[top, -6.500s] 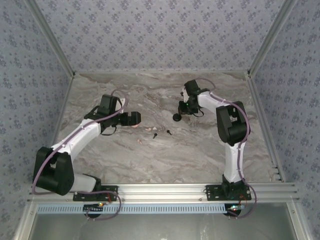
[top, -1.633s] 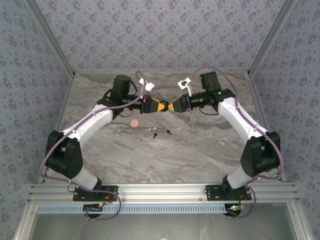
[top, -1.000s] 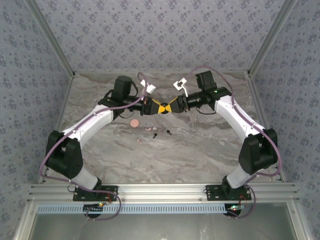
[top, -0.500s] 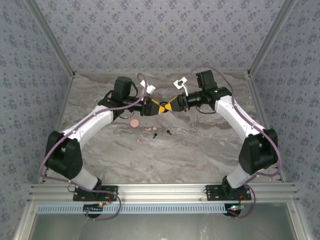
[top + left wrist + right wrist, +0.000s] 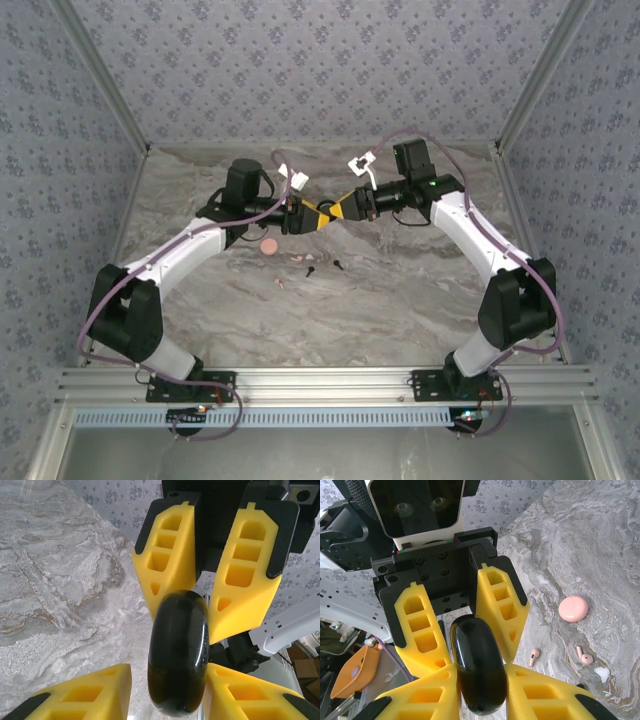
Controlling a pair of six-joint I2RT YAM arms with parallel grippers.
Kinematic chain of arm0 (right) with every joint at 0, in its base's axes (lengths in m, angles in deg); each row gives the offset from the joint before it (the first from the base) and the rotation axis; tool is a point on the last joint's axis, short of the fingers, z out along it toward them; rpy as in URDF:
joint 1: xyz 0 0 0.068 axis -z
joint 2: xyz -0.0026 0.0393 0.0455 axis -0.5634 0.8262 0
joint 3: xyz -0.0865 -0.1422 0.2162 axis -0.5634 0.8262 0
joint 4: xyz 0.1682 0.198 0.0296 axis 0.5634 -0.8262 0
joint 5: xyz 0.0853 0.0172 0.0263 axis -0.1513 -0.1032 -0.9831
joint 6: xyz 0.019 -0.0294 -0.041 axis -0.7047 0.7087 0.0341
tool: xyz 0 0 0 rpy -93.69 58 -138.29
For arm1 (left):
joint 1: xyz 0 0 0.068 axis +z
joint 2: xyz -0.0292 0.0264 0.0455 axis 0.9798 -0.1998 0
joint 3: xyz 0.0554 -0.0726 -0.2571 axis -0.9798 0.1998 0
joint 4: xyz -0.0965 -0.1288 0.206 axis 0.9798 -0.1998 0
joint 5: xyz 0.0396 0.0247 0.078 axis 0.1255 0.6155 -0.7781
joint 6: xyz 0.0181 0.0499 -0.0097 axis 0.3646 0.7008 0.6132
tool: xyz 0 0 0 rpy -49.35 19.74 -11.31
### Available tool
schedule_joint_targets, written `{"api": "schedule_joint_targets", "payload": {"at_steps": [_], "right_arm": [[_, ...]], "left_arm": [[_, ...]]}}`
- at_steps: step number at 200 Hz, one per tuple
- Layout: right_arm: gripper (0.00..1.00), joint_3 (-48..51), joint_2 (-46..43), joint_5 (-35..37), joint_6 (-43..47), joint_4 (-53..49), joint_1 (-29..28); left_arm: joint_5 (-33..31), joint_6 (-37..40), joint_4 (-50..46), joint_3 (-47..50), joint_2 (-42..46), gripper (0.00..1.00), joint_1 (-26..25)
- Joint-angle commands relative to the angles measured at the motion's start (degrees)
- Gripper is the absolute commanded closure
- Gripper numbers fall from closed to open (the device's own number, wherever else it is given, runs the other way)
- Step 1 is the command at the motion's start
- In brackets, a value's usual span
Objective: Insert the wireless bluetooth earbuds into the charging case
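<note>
- The right end effector [image 5: 480, 674] pinched the black charging case [image 5: 479, 665] between its yellow fingers.
- The left end effector [image 5: 169, 675] stood slightly spread around that case, with a gap beside one finger.
- Both arms reached inward above the counter [image 5: 400, 290], their tips meeting.
- The earbuds [image 5: 534, 655] lay on the counter near a pink disc [image 5: 573, 608].

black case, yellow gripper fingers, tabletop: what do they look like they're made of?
black case: hard plastic, probably; glossy, with sharp window reflections on its curve.
yellow fingers: matte plastic, maybe printed; fine ribbing, open pockets.
tabletop: grey marble pattern, low sheen; real stone or printed sheet, can't tell.
</note>
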Motion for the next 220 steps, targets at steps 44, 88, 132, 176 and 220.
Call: {"api": "schedule_joint_targets", "payload": {"at_steps": [44,88,132,176,220], "right_arm": [[0.75,0.8,-2.3,-2.0,-0.8,0.7,-0.4],[0.75,1.0,-2.4,-2.0,-0.7,0.5,-0.5],[0.75,1.0,-2.4,-2.2,-0.4,0.3,-0.5],[0.75,1.0,-2.4,-2.1,-0.6,0.6,-0.5],[0.73,1.1,-3.0,-0.4,-1.1,0.8,-0.4]], "left_arm": [[-0.8,-3.7,6.7,1.0,2.4,0.61,-0.4],[-0.9,-4.3,7.5,1.0,2.5,0.60,-0.5],[-1.2,-5.2,8.6,1.1,2.3,0.61,-0.6],[-1.4,-5.2,8.7,1.1,1.3,0.69,-1.2],[-2.2,-4.6,7.6,1.0,1.2,0.89,-1.3]]}}
